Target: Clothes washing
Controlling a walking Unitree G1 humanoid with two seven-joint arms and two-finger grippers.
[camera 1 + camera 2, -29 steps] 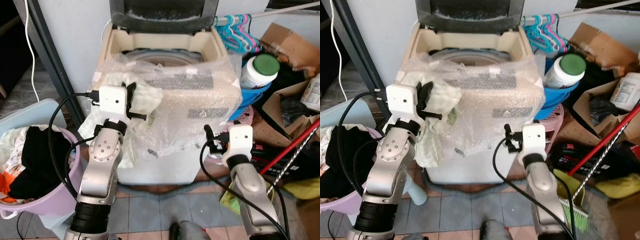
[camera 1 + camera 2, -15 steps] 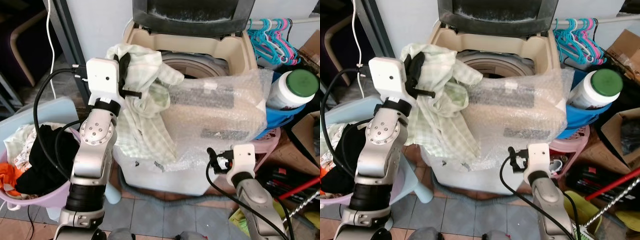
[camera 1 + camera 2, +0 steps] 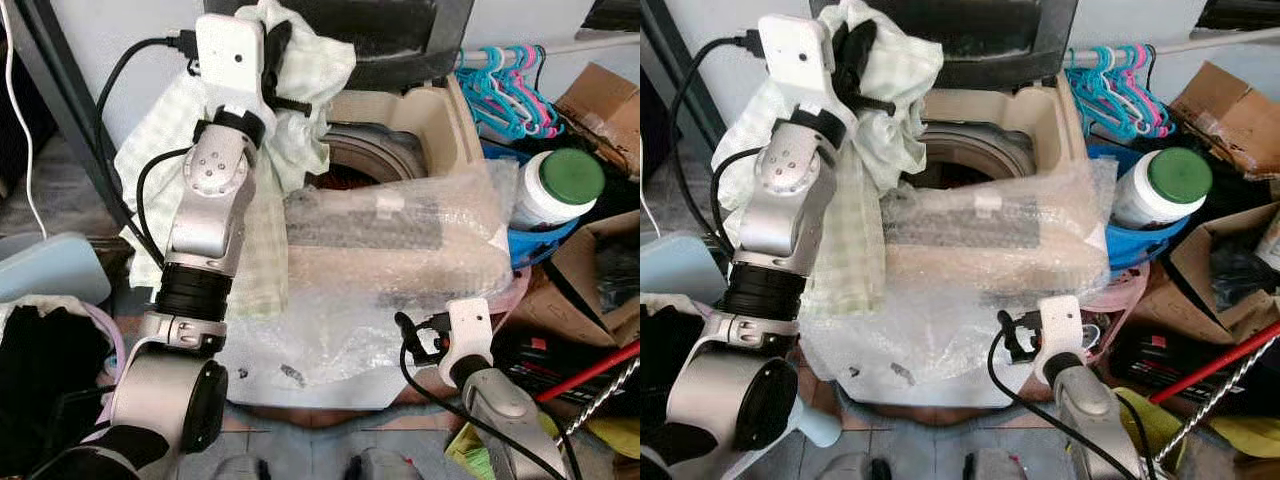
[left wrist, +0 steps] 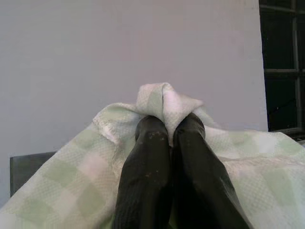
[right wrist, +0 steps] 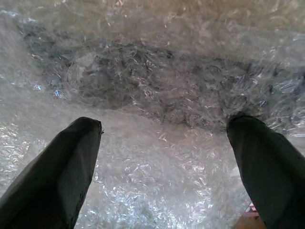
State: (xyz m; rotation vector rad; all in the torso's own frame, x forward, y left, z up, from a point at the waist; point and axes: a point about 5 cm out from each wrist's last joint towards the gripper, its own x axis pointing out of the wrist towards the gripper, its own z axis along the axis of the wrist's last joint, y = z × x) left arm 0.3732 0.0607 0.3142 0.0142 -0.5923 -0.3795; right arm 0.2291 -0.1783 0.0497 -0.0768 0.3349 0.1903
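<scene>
My left gripper is raised high over the left rim of the beige top-loading washing machine. It is shut on a pale green checked cloth, and in the left wrist view a fold of the cloth is pinched at the fingertips. The rest of the cloth hangs down along my left arm and the machine's left side. The lid stands up and the drum opening shows behind the cloth. My right gripper is open, low at the machine's front, facing the bubble wrap over the panel.
A purple basket with dark clothes stands at the lower left, by a light blue bin. Turquoise and pink hangers, a white jar with a green lid, cardboard boxes and a red broom handle crowd the right side.
My left gripper has lifted the checked cloth from the machine's front corner to above its rim. The right gripper stayed low at the front. The camera shifted too.
</scene>
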